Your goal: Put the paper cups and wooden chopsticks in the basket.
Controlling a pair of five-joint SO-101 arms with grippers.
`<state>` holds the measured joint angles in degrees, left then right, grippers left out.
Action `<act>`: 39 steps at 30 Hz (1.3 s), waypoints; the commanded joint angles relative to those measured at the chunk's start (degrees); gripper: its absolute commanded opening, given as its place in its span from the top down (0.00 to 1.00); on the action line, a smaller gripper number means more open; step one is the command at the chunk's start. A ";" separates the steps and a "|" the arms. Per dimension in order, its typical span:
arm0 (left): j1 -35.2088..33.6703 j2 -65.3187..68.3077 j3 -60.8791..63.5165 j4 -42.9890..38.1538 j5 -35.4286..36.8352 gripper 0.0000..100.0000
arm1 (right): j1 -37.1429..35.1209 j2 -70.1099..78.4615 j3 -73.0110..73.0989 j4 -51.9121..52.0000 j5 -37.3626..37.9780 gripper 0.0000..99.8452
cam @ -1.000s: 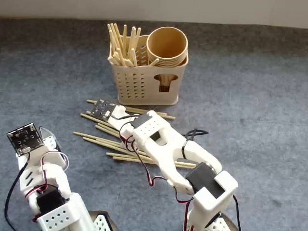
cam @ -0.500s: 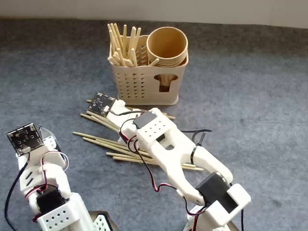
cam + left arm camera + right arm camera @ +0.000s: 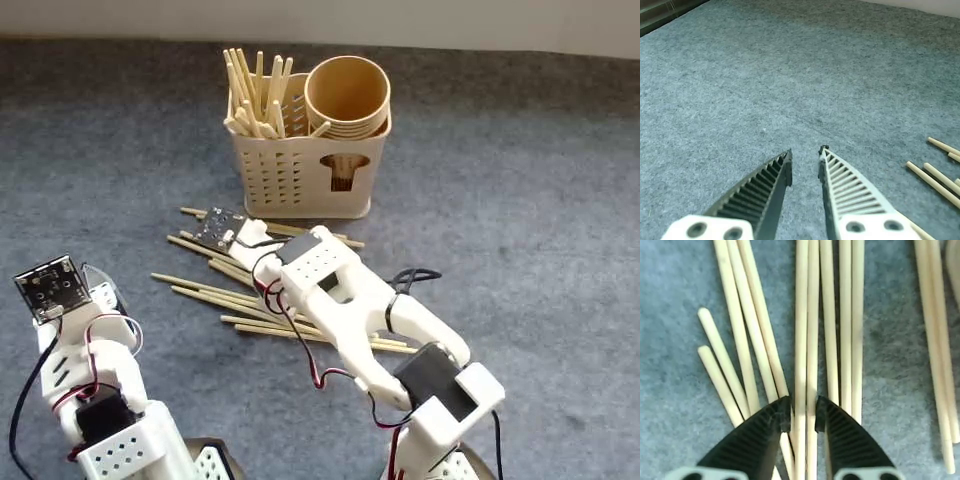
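The right gripper [image 3: 801, 412] is partly open over two of the wooden chopsticks [image 3: 845, 315] lying loose on the grey carpet [image 3: 520, 200] before the basket [image 3: 300, 185] (paper cups [image 3: 347, 95] stacked inside). The left gripper [image 3: 805, 152] hovers over carpet, fingers slightly apart.

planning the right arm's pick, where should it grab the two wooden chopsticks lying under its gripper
Grip the two pale wooden chopsticks mid-shaft from straight above, closing across their width: they lie flat, parallel and touching on the grey carpet, right under the right gripper.
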<state>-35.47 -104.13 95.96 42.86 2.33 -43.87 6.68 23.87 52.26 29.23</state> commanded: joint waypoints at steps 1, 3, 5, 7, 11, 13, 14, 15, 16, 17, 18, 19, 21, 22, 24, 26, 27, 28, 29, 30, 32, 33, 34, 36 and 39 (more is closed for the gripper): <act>-0.40 -0.31 1.19 0.00 -0.70 0.89 | 0.48 -3.47 -3.21 0.57 -0.62 0.91; -0.40 -0.31 1.19 0.00 -0.70 0.89 | 0.13 -4.44 -3.21 0.57 -0.62 0.91; -0.40 -0.31 1.19 0.00 -0.70 0.89 | -0.84 -4.88 -3.21 0.31 -0.62 0.91; -0.40 -0.31 1.19 0.00 -0.70 0.89 | -1.36 -4.70 -3.21 0.22 -0.62 0.91; -0.40 -0.31 1.19 0.00 -0.70 0.89 | -1.63 -2.07 -3.56 0.22 -0.62 0.91; -0.40 -0.31 1.19 0.00 -0.70 0.89 | -1.63 0.13 -3.65 0.22 -0.44 0.91; -0.40 -0.31 1.19 0.00 -0.70 0.89 | -1.71 1.01 -3.74 -0.22 -0.44 0.91; -0.40 -0.31 1.19 0.00 -0.70 0.89 | -1.80 1.71 -3.74 -1.01 -0.44 0.91; -0.40 -0.31 1.19 0.00 -0.70 0.89 | -1.80 2.15 -3.74 -1.45 -0.44 0.92; -0.40 -0.31 1.19 0.00 -0.70 0.89 | -1.80 2.33 -3.74 -1.63 -0.35 0.94; -0.40 -0.31 1.19 0.00 -0.70 0.89 | -1.63 2.33 -3.74 -1.71 -0.35 0.95; -0.40 -0.31 1.19 0.00 -0.70 0.89 | -1.63 2.33 -3.74 -1.71 -0.35 0.96; -0.40 -0.31 1.19 0.00 -0.70 0.89 | -1.54 2.42 -3.74 -1.71 -0.35 0.96; -0.40 -0.31 1.19 0.00 -0.70 0.89 | -1.54 2.42 -3.74 -1.71 -0.35 0.96; -0.40 -0.31 1.19 0.00 -0.70 0.89 | -1.54 2.42 -3.65 -1.71 -0.26 0.96; -0.40 -0.31 1.19 0.00 -0.70 0.89 | -1.45 2.42 -3.65 -1.71 -0.26 0.96; -0.40 -0.31 1.19 0.00 -0.70 0.89 | -1.45 2.15 -3.65 -1.63 -0.26 0.97; -0.40 -0.31 1.19 0.00 -0.70 0.89 | -1.45 2.07 -3.65 -1.45 -0.26 0.99; -0.40 -0.31 1.19 0.00 -0.70 0.89 | -1.45 1.89 -3.65 -1.36 -0.26 1.00; -0.40 -0.31 1.19 0.00 -0.70 0.89 | -1.45 1.45 -3.65 -1.27 -0.26 1.00; -0.40 -0.31 1.19 0.00 -0.70 0.89 | -1.45 -0.40 -3.30 -1.27 -0.26 1.00; -0.40 -0.31 1.19 0.00 -0.70 0.89 | -1.45 -1.89 -3.21 -1.27 -0.35 1.00; -0.40 -0.31 1.19 0.00 -0.70 0.89 | -1.36 -3.56 -3.21 -0.75 -0.35 1.00; -0.40 -0.31 1.19 0.00 -0.70 0.89 | -0.75 -7.43 -3.12 0.66 -0.53 1.00; -0.40 -0.31 1.19 0.00 -0.70 0.89 | 0.57 -12.26 -2.33 3.38 -0.62 1.00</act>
<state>-35.47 -104.13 95.96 42.86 2.33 -45.01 1.14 22.37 53.58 29.14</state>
